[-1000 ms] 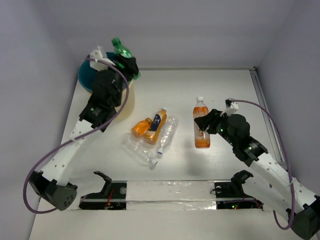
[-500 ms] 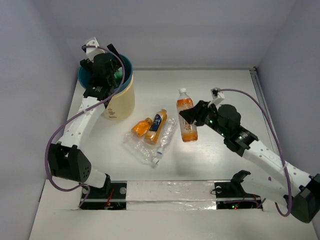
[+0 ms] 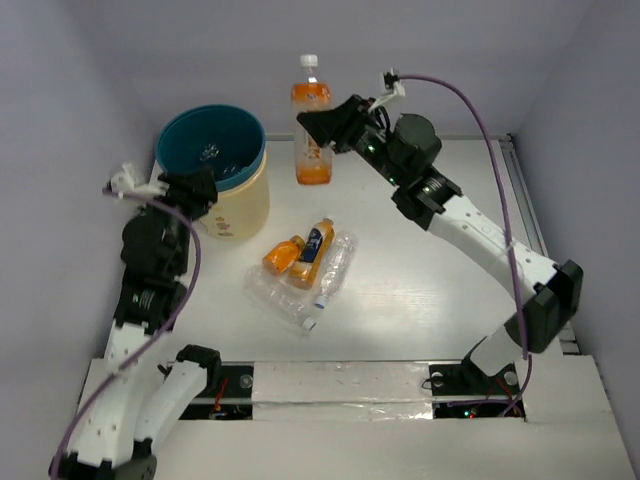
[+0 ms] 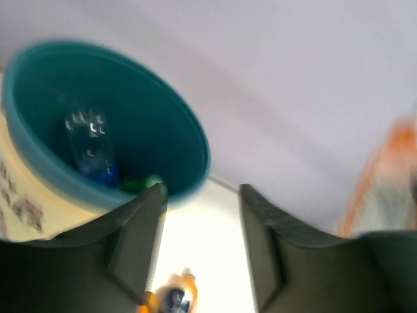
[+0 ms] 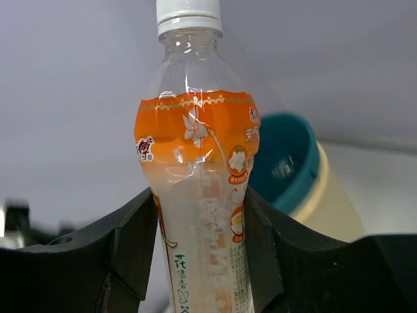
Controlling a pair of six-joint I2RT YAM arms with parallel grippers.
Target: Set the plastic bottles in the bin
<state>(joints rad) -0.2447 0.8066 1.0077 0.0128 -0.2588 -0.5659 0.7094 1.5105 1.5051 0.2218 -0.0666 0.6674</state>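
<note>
My right gripper is shut on an orange bottle with a white cap, held upright in the air to the right of the bin. In the right wrist view the bottle fills the gap between the fingers, with the bin behind it. My left gripper is open and empty at the bin's left side. The left wrist view shows the bin's teal inside holding a clear bottle and a green bottle. Two orange bottles and clear bottles lie mid-table.
The grey back wall stands just behind the bin and the raised bottle. A clear crushed bottle lies toward the near edge. A taped strip runs along the table's front between the arm bases.
My right gripper has carried the orange bottle up and left, toward the back beside the bin. My left gripper has let the green bottle go into the bin and drawn back to the bin's left.
</note>
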